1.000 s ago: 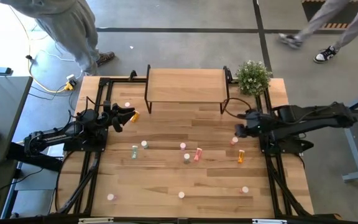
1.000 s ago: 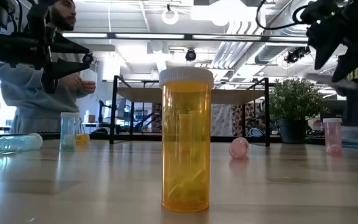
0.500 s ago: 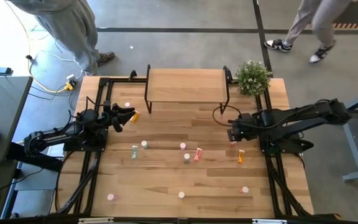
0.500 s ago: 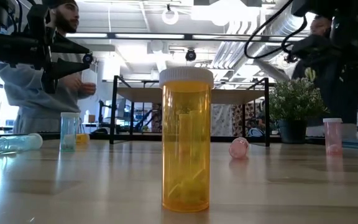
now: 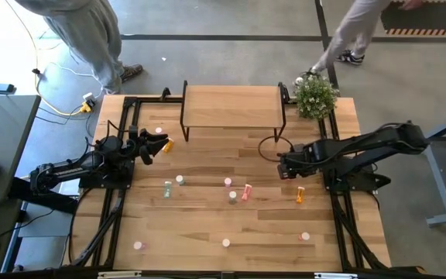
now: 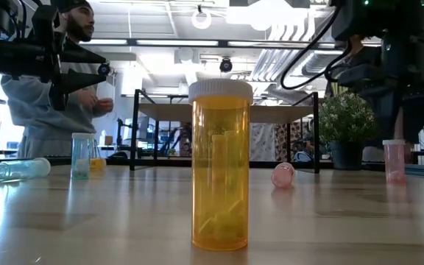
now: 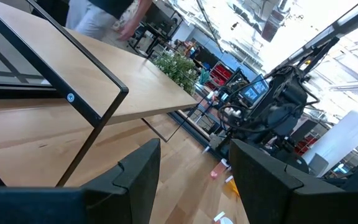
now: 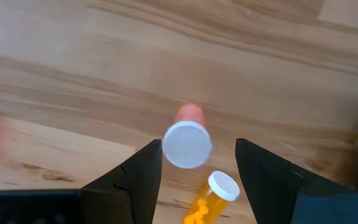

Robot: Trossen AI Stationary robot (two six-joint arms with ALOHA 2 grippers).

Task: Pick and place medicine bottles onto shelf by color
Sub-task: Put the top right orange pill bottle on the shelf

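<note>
- The right gripper hangs over the right-middle of the table, in front of the shelf's right end, pointing down — its jaws stand spread with nothing between them.
- Seen from the right wrist, an upright pink bottle with a white cap stands directly below, between the two spread fingers and not touched by them.
- An orange bottle lies just beside that spot, toward the table's front.
- The left gripper waits near the table's left side, in front of the shelf's left leg; its jaws are parted and the left wrist view shows nothing in them.
- The shelf stands at the back middle of the table, with no bottle on its board.
- Other bottles lie scattered — a small group near the table's middle, a few near the front edge.
- In the low view a large orange bottle stands upright right before the camera.
- A potted plant sits at the back right corner.
</note>
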